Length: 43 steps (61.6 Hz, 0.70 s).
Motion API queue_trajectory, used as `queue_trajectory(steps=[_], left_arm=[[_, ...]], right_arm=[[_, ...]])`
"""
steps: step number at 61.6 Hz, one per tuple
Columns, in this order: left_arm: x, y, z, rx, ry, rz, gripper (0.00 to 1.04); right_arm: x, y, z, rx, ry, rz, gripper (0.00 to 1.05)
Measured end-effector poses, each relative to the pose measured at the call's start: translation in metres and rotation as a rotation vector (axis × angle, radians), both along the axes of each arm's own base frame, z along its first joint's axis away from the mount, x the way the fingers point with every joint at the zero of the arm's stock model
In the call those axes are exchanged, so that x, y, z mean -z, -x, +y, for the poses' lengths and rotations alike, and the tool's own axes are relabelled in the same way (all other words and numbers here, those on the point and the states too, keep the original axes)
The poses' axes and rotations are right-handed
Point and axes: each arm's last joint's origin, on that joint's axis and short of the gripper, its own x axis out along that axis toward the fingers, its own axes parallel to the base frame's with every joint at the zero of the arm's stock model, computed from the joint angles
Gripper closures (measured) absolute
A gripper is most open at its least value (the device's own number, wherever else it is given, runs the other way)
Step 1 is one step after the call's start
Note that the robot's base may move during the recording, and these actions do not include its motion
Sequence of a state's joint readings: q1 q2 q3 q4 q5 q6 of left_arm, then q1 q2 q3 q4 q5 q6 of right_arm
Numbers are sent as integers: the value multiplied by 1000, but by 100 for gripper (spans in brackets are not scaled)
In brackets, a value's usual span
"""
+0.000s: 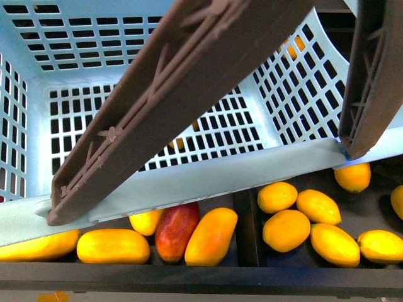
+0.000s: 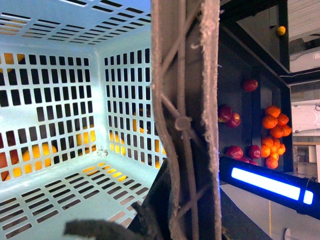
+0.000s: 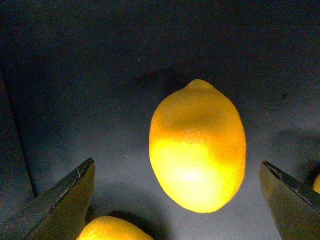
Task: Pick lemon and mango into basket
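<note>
The light teal basket (image 1: 208, 173) fills the upper front view, its brown handles (image 1: 170, 94) swung across it. My left gripper (image 2: 165, 220) is shut on a brown handle (image 2: 185, 125), with the empty slotted basket floor (image 2: 55, 195) beside it. Below the basket, yellow-orange mangoes (image 1: 211, 236) lie in the left compartment and lemons (image 1: 286, 229) in the right one. In the right wrist view a lemon (image 3: 197, 147) lies on the dark shelf between the spread fingers (image 3: 60, 200) of my open right gripper (image 3: 176, 164), which do not touch it.
A dark red mango (image 1: 176, 229) lies among the yellow ones. A black divider (image 1: 245, 220) splits the two compartments. A second lemon (image 3: 112, 229) sits close to one right finger. Tangerines (image 2: 275, 127) and red fruit (image 2: 232, 117) fill a farther shelf.
</note>
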<state>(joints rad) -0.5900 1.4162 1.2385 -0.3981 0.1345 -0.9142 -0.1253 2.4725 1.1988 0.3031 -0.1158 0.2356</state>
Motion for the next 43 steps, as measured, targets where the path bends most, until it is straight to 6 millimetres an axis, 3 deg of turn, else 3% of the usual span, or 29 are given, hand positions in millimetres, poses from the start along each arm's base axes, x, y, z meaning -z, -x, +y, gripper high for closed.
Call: queue_trajectory(steps=[43], left_arm=[[0, 0, 0, 0, 0, 0, 99]], right_arm=[[21, -3, 6, -4, 1, 45, 9]])
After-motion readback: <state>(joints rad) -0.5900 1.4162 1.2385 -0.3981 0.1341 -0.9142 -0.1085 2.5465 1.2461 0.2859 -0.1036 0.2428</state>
